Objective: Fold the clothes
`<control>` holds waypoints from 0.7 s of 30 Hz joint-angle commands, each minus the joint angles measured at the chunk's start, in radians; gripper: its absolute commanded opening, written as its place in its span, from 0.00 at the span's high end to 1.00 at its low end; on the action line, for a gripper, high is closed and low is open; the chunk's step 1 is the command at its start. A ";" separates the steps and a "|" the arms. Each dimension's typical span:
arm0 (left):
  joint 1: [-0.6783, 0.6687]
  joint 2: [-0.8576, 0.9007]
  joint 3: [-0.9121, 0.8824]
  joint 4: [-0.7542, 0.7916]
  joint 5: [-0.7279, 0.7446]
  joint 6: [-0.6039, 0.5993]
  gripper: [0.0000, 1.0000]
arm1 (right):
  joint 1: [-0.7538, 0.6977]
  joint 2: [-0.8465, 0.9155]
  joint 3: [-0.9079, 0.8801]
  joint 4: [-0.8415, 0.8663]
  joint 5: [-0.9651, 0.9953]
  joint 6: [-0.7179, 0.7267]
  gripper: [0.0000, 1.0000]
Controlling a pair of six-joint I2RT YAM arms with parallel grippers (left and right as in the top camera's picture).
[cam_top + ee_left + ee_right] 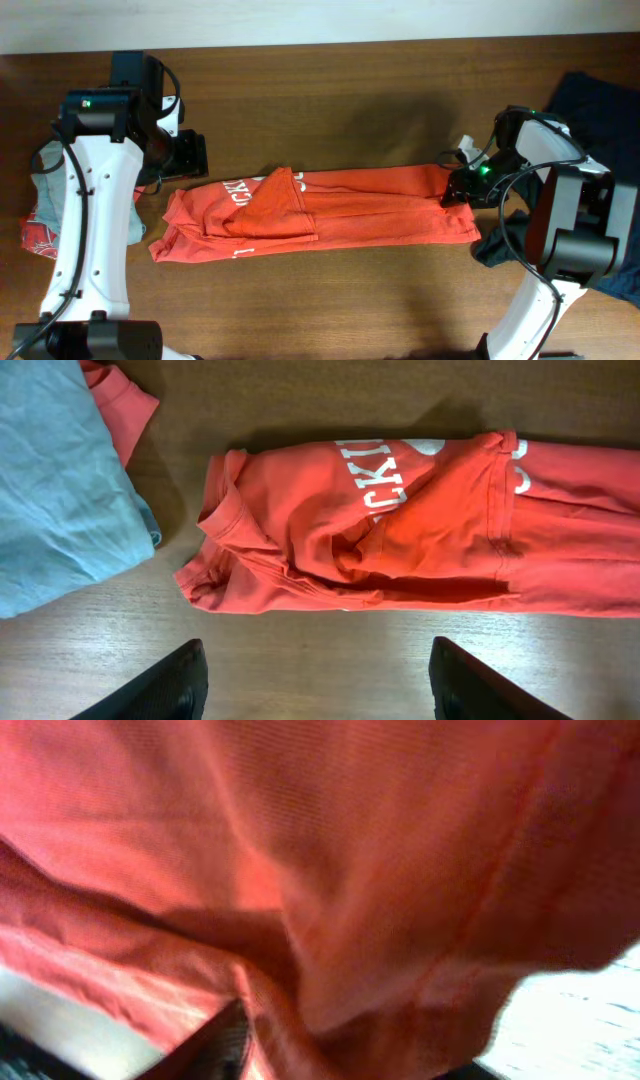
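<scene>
Even, moderately bright light falls from above on the table [350,90]. The overhead and left wrist views are sharp, with a soft shadow along the far edge of the orange-red T-shirt [380,215]. The right wrist view is blurred, too close to focus, with a washed-out patch, perhaps glare, at lower right.

Dark brown wood-grain table [340,90], pale strip [300,20] beyond its far edge, soft even light

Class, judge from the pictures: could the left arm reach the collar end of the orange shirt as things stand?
Probably yes. The left gripper hangs open over the table just beside the collar end of the shirt, with nothing lying between them.
</scene>
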 commanded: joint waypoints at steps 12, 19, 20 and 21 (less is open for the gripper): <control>0.002 0.008 -0.009 -0.002 0.012 -0.009 0.29 | -0.042 0.039 -0.024 0.025 0.015 0.051 0.96; 0.002 0.008 -0.009 -0.032 0.010 -0.009 0.29 | -0.053 -0.027 0.093 -0.050 0.101 0.166 0.96; 0.002 0.008 -0.009 -0.038 0.010 -0.009 0.29 | -0.057 -0.043 0.111 -0.058 0.135 0.192 0.96; 0.002 0.008 -0.009 -0.040 0.010 -0.009 0.29 | -0.058 -0.056 0.132 -0.070 0.169 0.210 0.96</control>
